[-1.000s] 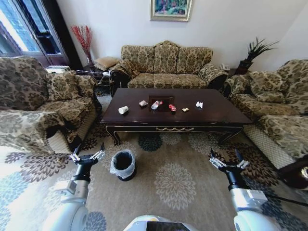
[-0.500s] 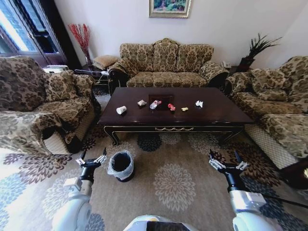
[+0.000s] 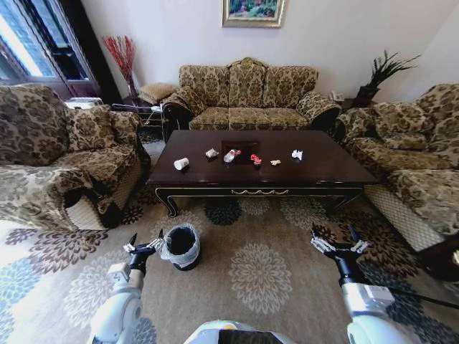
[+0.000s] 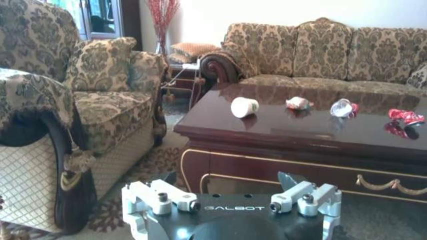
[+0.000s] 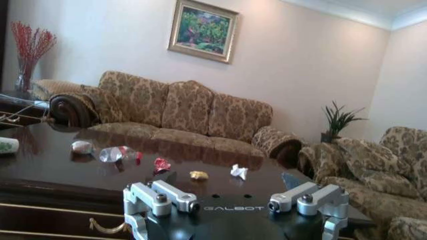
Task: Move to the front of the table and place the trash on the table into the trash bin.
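Just beside the trash bin [image 3: 182,245], open, empty left gripper [image 3: 143,247]; trash [image 3: 231,155] well beyond.

trash [image 3: 237,156] on dk table [image 3: 323,172] | lined bin [image 3: 181,246] upright, floor

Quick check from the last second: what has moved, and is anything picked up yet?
The left gripper has swung inward and now sits right beside the trash bin, fingers open and empty. The head camera shifted slightly early on, so the whole scene moved a little in frame. The right gripper stays open and low over the rug. Nothing is picked up: the cup, bottle and other scraps lie unchanged on the table.
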You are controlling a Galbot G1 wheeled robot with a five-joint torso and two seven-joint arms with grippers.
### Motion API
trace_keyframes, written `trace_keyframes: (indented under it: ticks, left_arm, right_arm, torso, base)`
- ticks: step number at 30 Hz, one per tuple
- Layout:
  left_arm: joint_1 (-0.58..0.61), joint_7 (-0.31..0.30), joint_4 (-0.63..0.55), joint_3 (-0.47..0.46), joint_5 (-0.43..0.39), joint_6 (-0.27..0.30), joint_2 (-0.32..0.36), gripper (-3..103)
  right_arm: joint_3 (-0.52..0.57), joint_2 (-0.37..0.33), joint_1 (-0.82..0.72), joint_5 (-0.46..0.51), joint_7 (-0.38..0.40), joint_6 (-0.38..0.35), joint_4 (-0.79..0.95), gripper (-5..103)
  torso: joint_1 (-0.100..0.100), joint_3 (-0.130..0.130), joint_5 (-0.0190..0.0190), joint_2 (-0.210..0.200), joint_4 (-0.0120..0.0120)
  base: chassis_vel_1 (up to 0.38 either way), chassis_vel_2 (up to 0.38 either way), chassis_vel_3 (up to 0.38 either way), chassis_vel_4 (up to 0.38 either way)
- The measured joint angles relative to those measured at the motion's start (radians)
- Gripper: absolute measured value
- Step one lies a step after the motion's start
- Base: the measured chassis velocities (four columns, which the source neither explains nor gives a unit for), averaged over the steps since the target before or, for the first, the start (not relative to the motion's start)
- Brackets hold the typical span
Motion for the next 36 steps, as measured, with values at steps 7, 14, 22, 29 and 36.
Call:
trace_keyframes:
  ticks: [7,14,22,29,36]
  left_arm:
    - [0.013,0.003,-0.005,-0.004,0.008,-0.014,-0.007,100]
    - [0.019,0.005,0.003,-0.006,0.009,-0.027,-0.014,100]
    - [0.004,0.006,0.039,-0.009,-0.016,-0.028,-0.01,100]
    - [-0.062,0.009,0.158,-0.007,-0.082,-0.02,0.024,100]
    - [-0.176,0.047,0.395,0.017,-0.062,-0.05,0.072,100]
  right_arm:
    - [0.003,-0.002,-0.009,0.003,-0.003,0.014,-0.005,100]
    - [0.0,-0.005,-0.009,-0.003,-0.003,0.014,-0.002,100]
    - [-0.007,-0.005,-0.005,-0.006,-0.002,0.016,-0.009,100]
    - [-0.006,0.0,-0.004,-0.005,-0.001,0.029,-0.017,100]
    - [0.007,0.003,-0.009,0.0,0.006,0.048,-0.034,100]
  torso:
    - [0.0,0.0,0.0,0.0,-0.0001]
    - [0.0,0.0,0.0,0.0,-0.0002]
    - [0.001,0.0,0.0,0.0,0.0]
    - [0.0,0.0,-0.0001,0.0,-0.0002]
    - [-0.001,0.0,0.0,0.0,0.0]
  base:
    - [-0.006,0.005,0.008,-0.009]
    - [-0.118,0.121,0.113,-0.126]
    - [-0.15,0.162,0.159,-0.141]
    - [-0.022,0.023,0.01,-0.017]
    - [0.0,0.0,0.0,0.0]
